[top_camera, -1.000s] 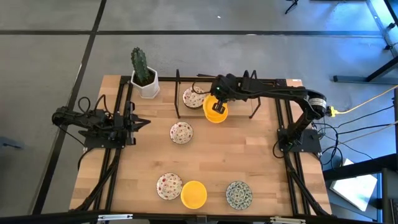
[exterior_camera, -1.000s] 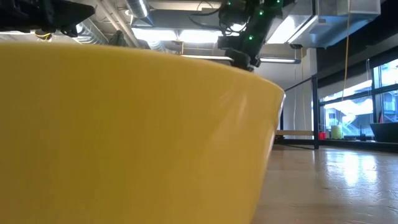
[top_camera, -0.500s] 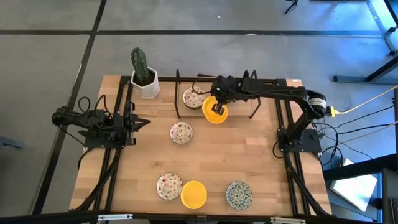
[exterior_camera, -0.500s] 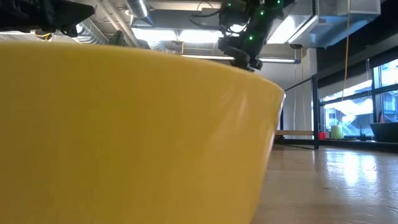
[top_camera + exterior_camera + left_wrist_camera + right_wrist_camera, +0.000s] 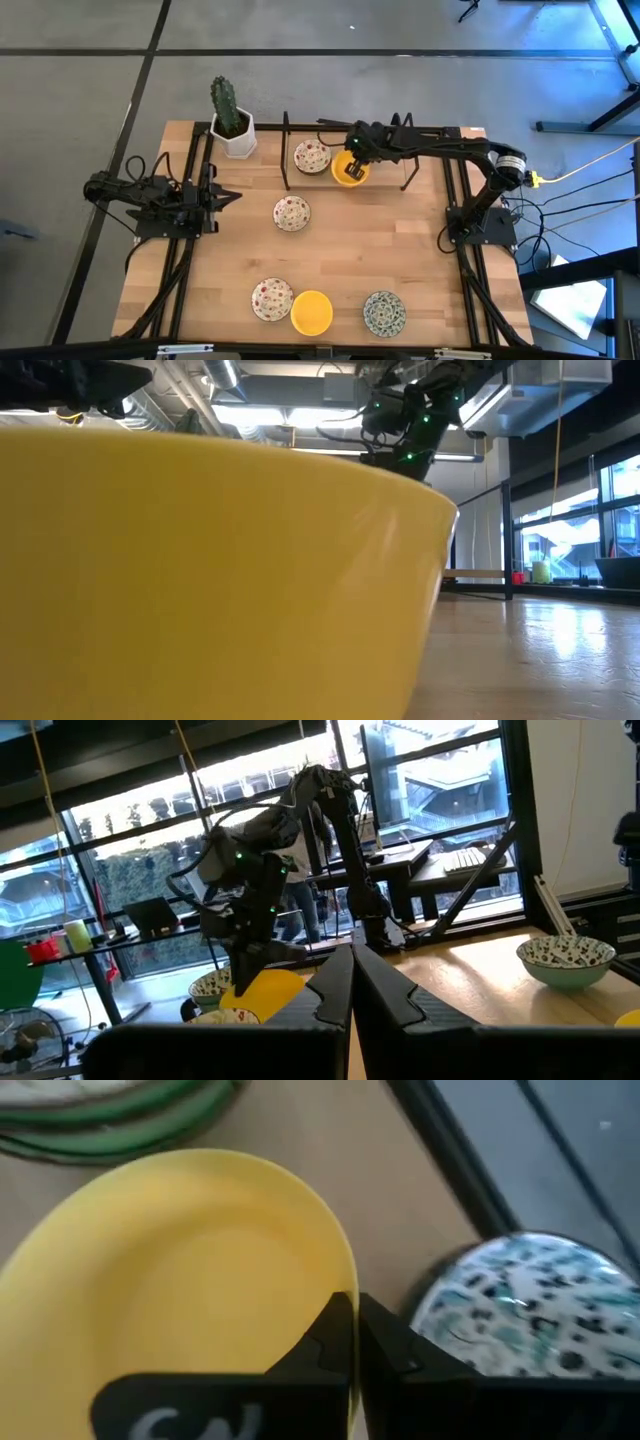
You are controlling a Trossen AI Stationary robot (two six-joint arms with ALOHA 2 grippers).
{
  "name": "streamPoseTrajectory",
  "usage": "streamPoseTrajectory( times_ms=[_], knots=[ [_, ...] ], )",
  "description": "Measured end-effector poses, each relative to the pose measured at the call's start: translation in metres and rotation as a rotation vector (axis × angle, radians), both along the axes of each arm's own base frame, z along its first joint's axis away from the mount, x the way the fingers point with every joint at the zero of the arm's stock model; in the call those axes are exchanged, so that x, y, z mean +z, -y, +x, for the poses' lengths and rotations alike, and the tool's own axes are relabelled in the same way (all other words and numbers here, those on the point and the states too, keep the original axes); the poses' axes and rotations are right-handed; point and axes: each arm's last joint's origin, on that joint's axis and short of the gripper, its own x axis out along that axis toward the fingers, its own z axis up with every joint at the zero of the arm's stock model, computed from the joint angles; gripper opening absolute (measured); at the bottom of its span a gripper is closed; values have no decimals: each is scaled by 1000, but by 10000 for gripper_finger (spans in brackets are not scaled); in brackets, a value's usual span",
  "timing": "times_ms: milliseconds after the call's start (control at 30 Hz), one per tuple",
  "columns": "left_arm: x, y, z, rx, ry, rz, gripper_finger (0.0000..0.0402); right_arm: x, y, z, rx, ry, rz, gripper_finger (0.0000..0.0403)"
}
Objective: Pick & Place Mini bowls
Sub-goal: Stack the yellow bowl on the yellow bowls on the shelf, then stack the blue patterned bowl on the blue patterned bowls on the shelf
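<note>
While the right tool (image 5: 349, 168) pinches a yellow bowl's (image 5: 350, 170) rim at the rack (image 5: 286, 150), beside a speckled bowl (image 5: 311, 156), five bowls wait on the table (image 5: 400, 260); left tool (image 5: 225, 196) closed, idle.

Apart from partly visible white lettering on the right gripper, no legible text, label, brand, number or sign appears in any view.

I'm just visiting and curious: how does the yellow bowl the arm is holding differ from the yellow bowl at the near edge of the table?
The held yellow bowl is pinched at its rim by the right gripper; the near yellow bowl lies untouched. The held one is at the far side beside a speckled bowl; the near one sits between two patterned bowls. Both are plain bright yellow, round and shallow.
</note>
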Motion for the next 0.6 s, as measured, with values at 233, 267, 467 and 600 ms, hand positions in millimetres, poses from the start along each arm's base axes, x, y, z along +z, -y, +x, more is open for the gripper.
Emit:
streamPoseTrajectory(
  times_ms=[233,267,467,600],
  knots=[
    [0,0,0,0,1,-1,4,0,-2,3,40,46,53,40],
    [0,0,0,0,2,-1,4,0,-2,3,40,40,55,48],
    [0,0,0,0,2,-1,4,0,-2,2,37,32,55,97],
    [0,0,0,0,2,-1,4,8,-1,4,37,42,51,125]
  ],
)
